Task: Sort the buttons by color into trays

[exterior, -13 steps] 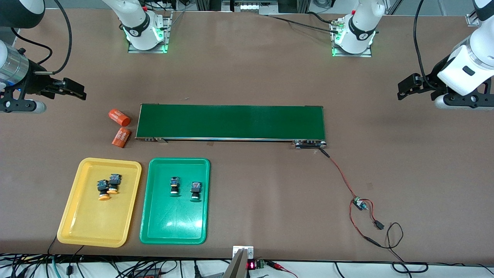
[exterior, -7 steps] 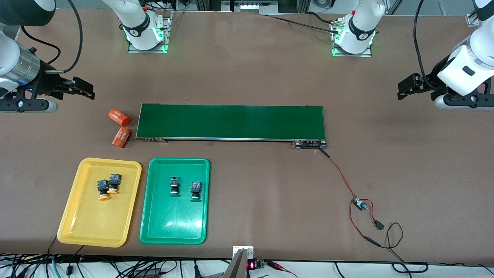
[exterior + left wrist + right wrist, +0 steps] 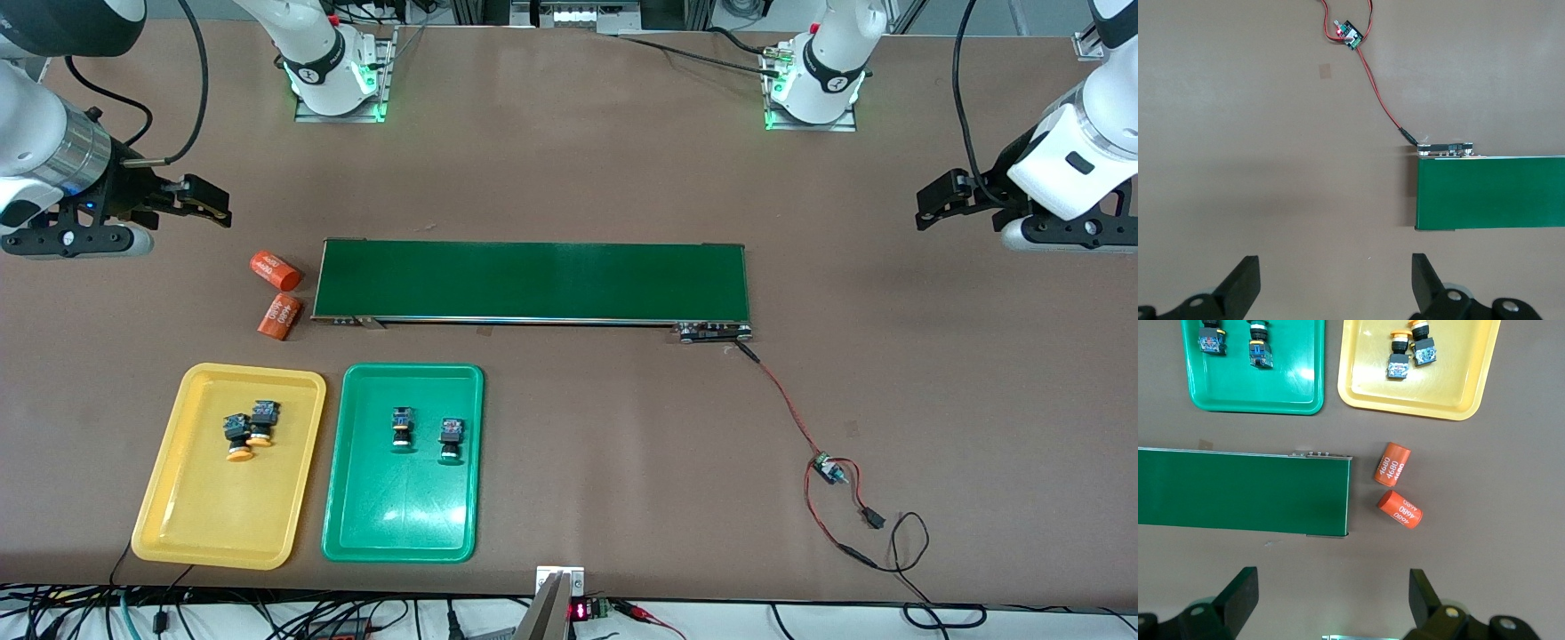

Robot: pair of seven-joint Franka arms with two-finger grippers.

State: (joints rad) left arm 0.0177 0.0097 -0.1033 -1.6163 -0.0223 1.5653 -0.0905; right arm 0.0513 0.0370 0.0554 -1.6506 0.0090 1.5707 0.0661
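Note:
Two orange-capped buttons (image 3: 238, 436) (image 3: 263, 420) lie side by side in the yellow tray (image 3: 191, 524). In the green tray (image 3: 400, 524) beside it stand two green-capped buttons (image 3: 402, 427) (image 3: 451, 439), a little apart. My right gripper (image 3: 212, 206) hangs open and empty over bare table at the right arm's end; its wrist view shows both trays (image 3: 1431, 397) (image 3: 1251, 393) with their buttons (image 3: 1398, 359) (image 3: 1259, 348). The left gripper (image 3: 929, 209) waits open and empty over bare table at the left arm's end, its fingers (image 3: 1245, 287) wide apart.
A long dark green conveyor belt (image 3: 533, 280) lies across the middle, farther from the front camera than the trays. Two orange "4680" cylinders (image 3: 275, 270) (image 3: 280, 316) lie off its end at the right arm's side. A red wire runs to a small board (image 3: 829, 468).
My right gripper has drifted toward the conveyor's end, a little farther over the table. The left arm, the trays and the buttons have not moved.

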